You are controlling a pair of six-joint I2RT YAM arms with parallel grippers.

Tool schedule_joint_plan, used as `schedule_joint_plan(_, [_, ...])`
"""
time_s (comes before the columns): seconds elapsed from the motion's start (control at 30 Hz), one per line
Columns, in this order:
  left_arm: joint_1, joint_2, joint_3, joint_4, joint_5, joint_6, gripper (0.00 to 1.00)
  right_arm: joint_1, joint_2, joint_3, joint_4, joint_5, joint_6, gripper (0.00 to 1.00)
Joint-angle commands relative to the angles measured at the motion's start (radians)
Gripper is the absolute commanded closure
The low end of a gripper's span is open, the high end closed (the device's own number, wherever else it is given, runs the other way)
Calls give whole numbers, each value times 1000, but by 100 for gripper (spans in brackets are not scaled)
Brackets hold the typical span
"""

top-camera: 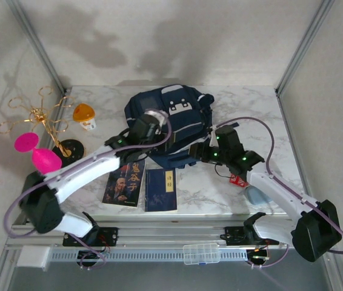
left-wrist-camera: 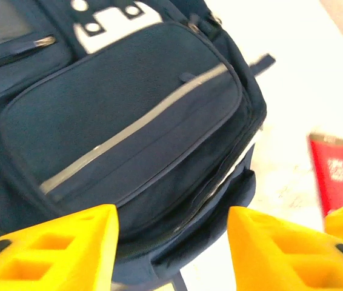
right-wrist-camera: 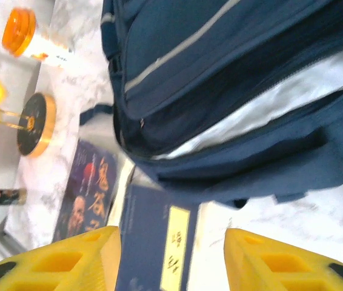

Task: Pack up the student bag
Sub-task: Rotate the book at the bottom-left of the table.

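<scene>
Your student bag (top-camera: 170,118) lies at the middle of the surface (top-camera: 268,115). Left gripper (left-wrist-camera: 173,242) spread wide over its front pocket, empty. Right gripper (right-wrist-camera: 173,254) wide too, empty, above the bag's edge nearest the blue book (top-camera: 161,189); portrait book (top-camera: 125,182) just beside, red packet (top-camera: 238,180) on the right.

One backpack (top-camera: 170,124), two books (top-camera: 125,182), one orange-capped bottle (top-camera: 85,116), one gold stand (top-camera: 38,118), two pink pieces (top-camera: 25,142), one red packet (top-camera: 238,180).
</scene>
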Motion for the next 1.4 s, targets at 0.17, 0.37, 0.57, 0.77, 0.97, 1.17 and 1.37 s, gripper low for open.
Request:
schedule_joint_plan(0.17, [32, -262, -337, -77, -212, -399, 45, 257, 186, 122, 7, 40, 176, 45])
schedule_joint_plan(0.37, [63, -360, -487, -160, -283, -551, 40, 380, 375, 193, 81, 73, 262, 44])
schedule_joint_plan(0.57, [116, -418, -627, -177, -334, -625, 34, 440, 541, 261, 159, 72, 320, 44])
schedule_joint_plan(0.77, [206, -444, -689, -154, -316, -603, 29, 474, 680, 363, 163, 90, 335, 50])
schedule_joint_plan(0.97, [314, -423, -749, -86, -214, -553, 25, 482, 768, 408, 149, 123, 377, 51])
schedule_joint_plan(1.17, [362, -412, -802, -27, -129, -533, 24, 481, 845, 483, 132, 126, 370, 51])
schedule_joint_plan(1.37, [356, -419, -815, -53, -72, -526, 25, 482, 907, 594, 76, 148, 334, 50])
